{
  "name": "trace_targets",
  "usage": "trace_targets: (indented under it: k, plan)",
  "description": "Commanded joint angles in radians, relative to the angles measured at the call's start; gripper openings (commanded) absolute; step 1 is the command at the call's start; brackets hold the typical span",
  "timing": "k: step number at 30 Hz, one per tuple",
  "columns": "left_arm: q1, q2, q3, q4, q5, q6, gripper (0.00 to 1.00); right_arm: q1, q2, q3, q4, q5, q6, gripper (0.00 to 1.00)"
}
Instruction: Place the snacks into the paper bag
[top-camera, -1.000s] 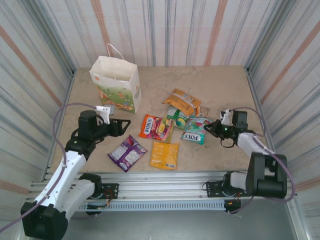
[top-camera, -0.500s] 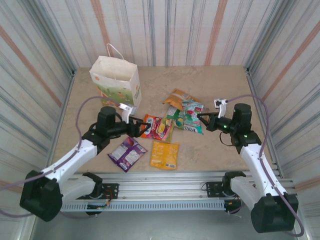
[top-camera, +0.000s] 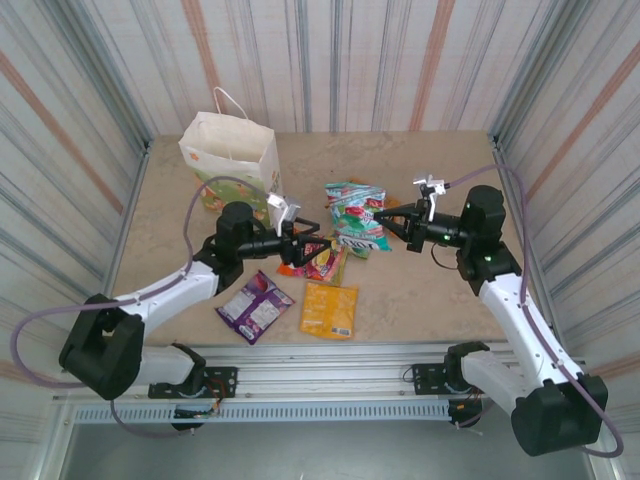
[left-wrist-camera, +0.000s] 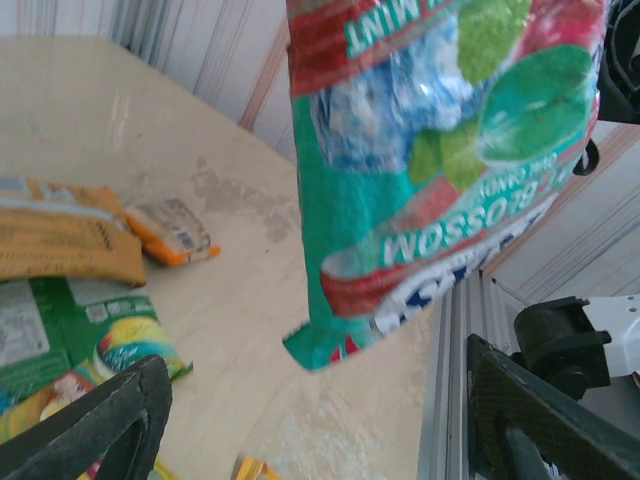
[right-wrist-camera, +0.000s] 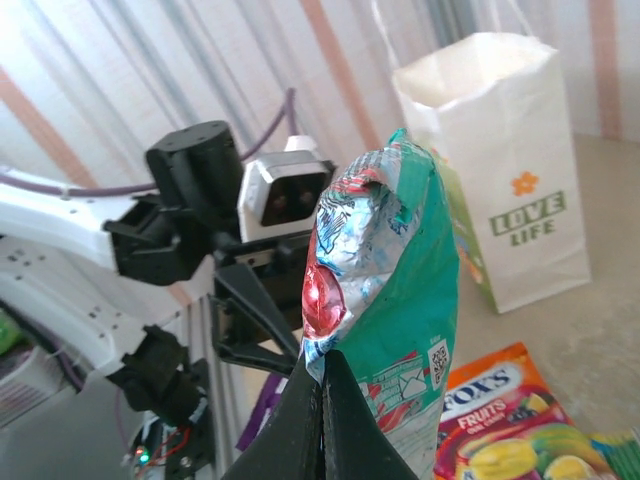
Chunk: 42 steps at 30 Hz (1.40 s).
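Grip first: right pincer (top-camera: 384, 214) pressed tight on the side edge of the teal packet (top-camera: 352, 212). Holds it up in the air, well above the surface (top-camera: 430, 290), with the packet hanging down loose.

Left pincer (top-camera: 305, 232) spread wide, with nothing in it. Points at the teal packet from the other side, close by. From the left wrist, two black fingers (left-wrist-camera: 100, 420) low at the corners and the teal packet hanging between and past them, touching neither.

Under the left pincer, red packet (top-camera: 318, 258) flat on the surface. Nearer the arm bases, purple packet (top-camera: 255, 305) and yellow packet (top-camera: 329, 310), side by side but apart. Behind the teal packet, from the left wrist, orange packet (left-wrist-camera: 60, 240) and green packet (left-wrist-camera: 60, 330), both lying flat.

Far off at the back left of the surface, bag (top-camera: 232, 160) standing upright, mouth open, one thin handle sticking up. White paper, green and orange print low on its side, words "LOVE LIFE" on the narrow side. Well apart from the teal packet and from both pincers.
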<state>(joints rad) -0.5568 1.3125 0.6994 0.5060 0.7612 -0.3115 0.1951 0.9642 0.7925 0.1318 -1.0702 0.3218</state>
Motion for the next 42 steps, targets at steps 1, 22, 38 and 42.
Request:
trace_targets:
  k: [1,22,38,42]
  plan:
    - [-0.002,0.022,0.050,0.117,0.078,0.015,0.85,0.021,0.016,0.056,0.057,-0.104,0.017,0.00]
    - [0.003,-0.041,0.159,-0.099,0.233,0.204,0.11,0.044,0.057,0.086,-0.178,-0.036,-0.235,0.00]
    - [0.003,-0.039,0.289,-0.437,0.267,0.425,0.05,0.139,0.071,0.094,-0.384,0.025,-0.424,0.56]
    - [0.004,-0.053,0.282,-0.449,0.213,0.436,0.05,0.139,0.080,0.099,-0.384,0.001,-0.417,0.38]
